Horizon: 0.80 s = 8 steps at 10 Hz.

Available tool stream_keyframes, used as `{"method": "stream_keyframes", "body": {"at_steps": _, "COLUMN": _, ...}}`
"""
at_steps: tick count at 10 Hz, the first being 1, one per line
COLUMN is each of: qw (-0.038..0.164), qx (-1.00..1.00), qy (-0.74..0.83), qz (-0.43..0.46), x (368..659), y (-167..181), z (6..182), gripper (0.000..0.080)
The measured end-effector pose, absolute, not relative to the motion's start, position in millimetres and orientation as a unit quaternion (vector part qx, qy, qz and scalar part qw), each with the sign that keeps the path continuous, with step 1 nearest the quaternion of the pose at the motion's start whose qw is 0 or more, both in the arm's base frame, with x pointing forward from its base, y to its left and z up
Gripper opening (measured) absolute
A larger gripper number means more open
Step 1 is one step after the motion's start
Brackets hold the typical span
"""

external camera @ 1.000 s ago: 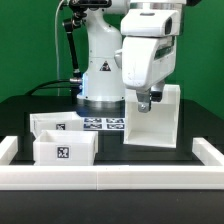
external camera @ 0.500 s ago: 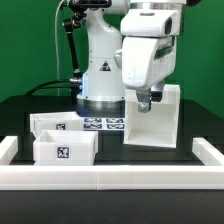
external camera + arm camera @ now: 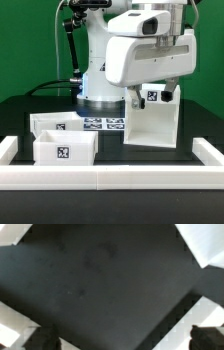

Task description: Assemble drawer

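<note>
Hovers in front of case at 3 o'clock, pincer spread wide, empty, likely lining up a grasp. At 8 o'clock on counter: boxes, tops up, awaiting insertion.

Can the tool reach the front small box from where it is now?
Likely yes: the front small box stands open-topped with nothing above it, and the tool is open and empty, over by the large case.
</note>
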State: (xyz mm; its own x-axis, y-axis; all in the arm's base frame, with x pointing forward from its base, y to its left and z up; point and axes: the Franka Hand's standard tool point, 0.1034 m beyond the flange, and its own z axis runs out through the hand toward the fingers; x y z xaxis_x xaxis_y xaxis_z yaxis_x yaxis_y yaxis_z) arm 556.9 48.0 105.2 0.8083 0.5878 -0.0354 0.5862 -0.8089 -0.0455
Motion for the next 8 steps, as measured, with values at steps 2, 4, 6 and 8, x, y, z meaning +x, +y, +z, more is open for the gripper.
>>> {"method": "stream_keyframes", "body": {"at_steps": 2, "qw": 0.017, "qx": -0.97, "qy": -0.242, "qz": 0.025, "x": 557, "y": 49, "z": 105.0, "gripper": 0.065}}
{"method": "stream_keyframes", "body": {"at_steps": 4, "qw": 0.019, "qx": -0.987, "qy": -0.16, "qz": 0.026, "x": 556, "y": 51, "z": 105.4, "gripper": 0.065}}
{"method": "stream_keyframes", "body": {"at_steps": 6, "qw": 0.029, "qx": -0.999, "qy": -0.029, "qz": 0.033, "x": 544, "y": 62, "z": 108.4, "gripper": 0.065}}
{"method": "stream_keyframes", "body": {"at_steps": 8, "qw": 0.033, "qx": -0.996, "qy": 0.076, "qz": 0.036, "x": 538, "y": 77, "z": 116.8, "gripper": 0.065}}
